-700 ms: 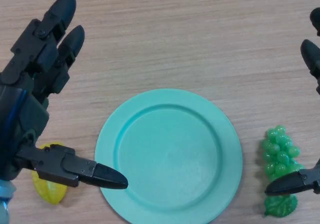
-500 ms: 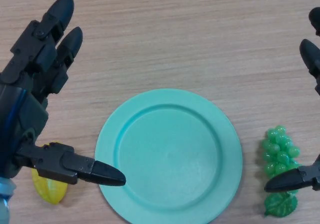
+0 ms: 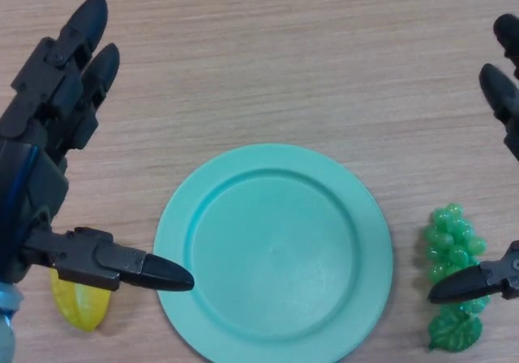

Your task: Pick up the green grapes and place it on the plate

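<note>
The green grapes (image 3: 454, 249), with a green leaf at the near end, lie on the wooden table right of the teal plate (image 3: 273, 254). The plate holds nothing. My right hand (image 3: 499, 96) shows at the right edge, open, with its fingers beyond the grapes and its thumb (image 3: 474, 283) over the near end of the bunch. It holds nothing. My left hand (image 3: 49, 144) is open at the left, with its thumb tip at the plate's left rim.
A yellow star fruit (image 3: 79, 302) lies at the lower left, partly under my left hand's thumb. The wooden table (image 3: 284, 63) stretches beyond the plate.
My left hand has drifted slightly left and its thumb has drawn back from the plate's rim. My right hand has shifted only a little. The grapes have not moved.
</note>
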Tool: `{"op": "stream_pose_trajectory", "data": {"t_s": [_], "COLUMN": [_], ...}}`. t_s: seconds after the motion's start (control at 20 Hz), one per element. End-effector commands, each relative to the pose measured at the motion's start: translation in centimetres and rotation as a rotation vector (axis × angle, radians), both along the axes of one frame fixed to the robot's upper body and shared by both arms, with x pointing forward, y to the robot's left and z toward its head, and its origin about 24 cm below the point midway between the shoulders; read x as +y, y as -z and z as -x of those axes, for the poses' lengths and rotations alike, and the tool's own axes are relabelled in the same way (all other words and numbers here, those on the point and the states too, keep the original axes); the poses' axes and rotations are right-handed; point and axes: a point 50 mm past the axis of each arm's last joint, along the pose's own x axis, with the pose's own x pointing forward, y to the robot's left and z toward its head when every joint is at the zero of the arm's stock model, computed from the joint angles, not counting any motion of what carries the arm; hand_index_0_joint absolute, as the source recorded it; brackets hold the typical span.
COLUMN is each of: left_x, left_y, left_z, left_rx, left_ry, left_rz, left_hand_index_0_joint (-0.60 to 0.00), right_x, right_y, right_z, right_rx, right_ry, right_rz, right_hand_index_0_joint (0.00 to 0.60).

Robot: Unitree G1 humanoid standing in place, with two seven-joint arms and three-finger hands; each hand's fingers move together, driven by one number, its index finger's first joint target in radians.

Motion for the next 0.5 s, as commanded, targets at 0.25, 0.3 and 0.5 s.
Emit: {"op": "stream_pose_trajectory", "data": {"t_s": [0.25, 0.3, 0.5], "left_x": [0.4, 0.6, 0.8], "left_y": [-0.7, -0.3, 0.5], "left_z": [0.4, 0.1, -0.3], "left_rx": [-0.213, -0.202, -0.178], "left_ry": [-0.019, -0.03, -0.058], "left_rz": [-0.047, -0.048, -0.066], "left_hand_index_0_joint": [0.0, 0.0, 0.0], "right_x": [-0.6, -1.2, -3.1], "right_y": [0.2, 1.1, 3.7], "right_z": [-0.1, -0.7, -2.7], "right_rx": [-0.184, -0.184, -0.182], "right_ry": [-0.073, -0.044, 0.118], "right_rz": [0.215, 0.248, 0.348], "right_hand_index_0_joint": [0.0, 0.0, 0.0]}}
